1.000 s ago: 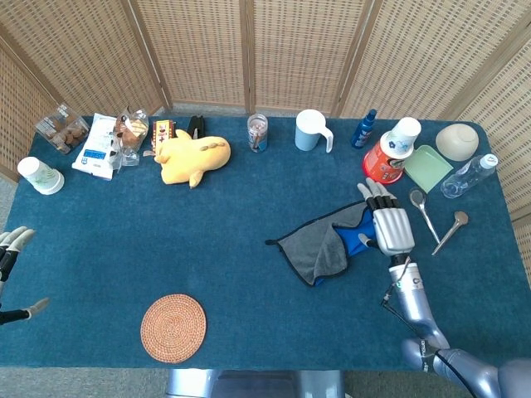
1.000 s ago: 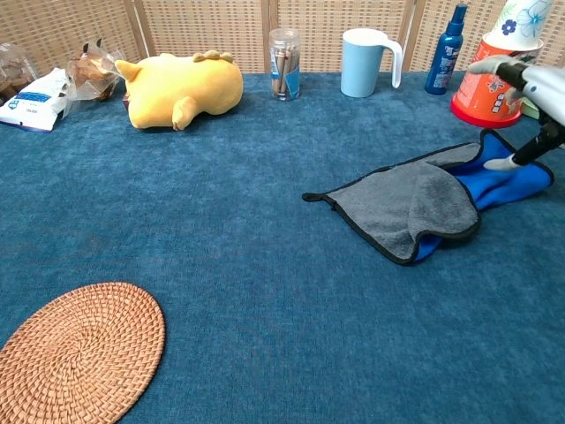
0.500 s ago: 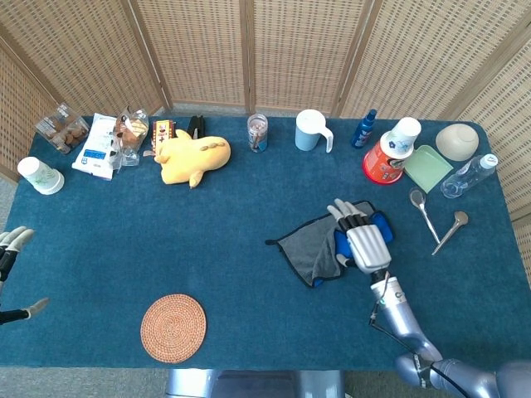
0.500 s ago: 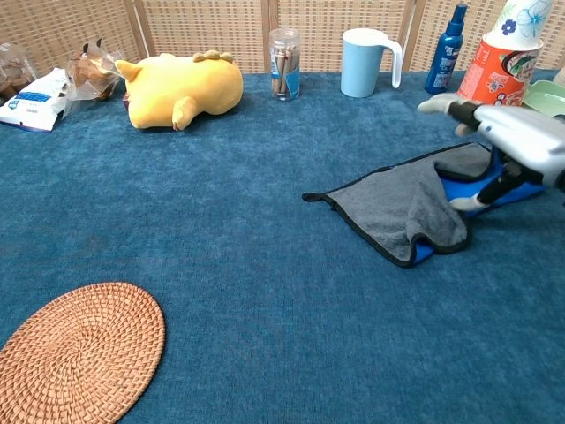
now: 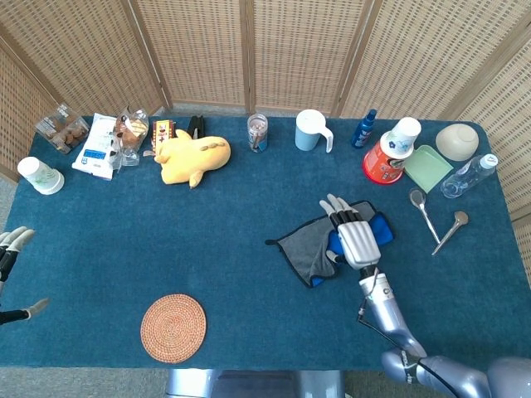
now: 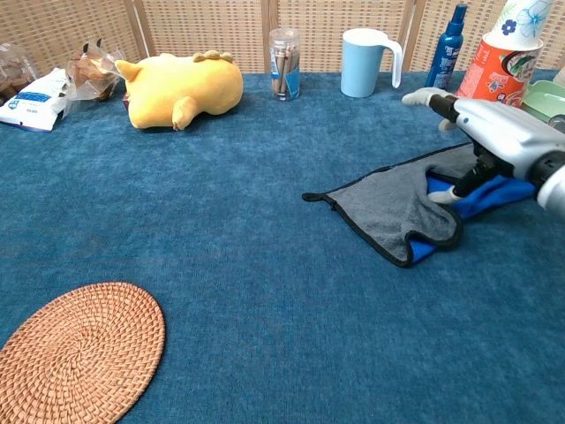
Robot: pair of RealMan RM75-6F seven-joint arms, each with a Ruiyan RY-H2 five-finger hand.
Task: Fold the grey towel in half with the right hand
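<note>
Your right robot hand (image 5: 353, 239) is open just above the grey towel (image 6: 397, 205); your left robot hand (image 5: 12, 249) hangs open off the worktop (image 5: 207, 249).

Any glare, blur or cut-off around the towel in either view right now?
Head view: even light, no glare, the grey towel with blue underside sharp, the right hand covering part of it. Chest view: towel sharp, hand running off the right edge of the frame.
</note>
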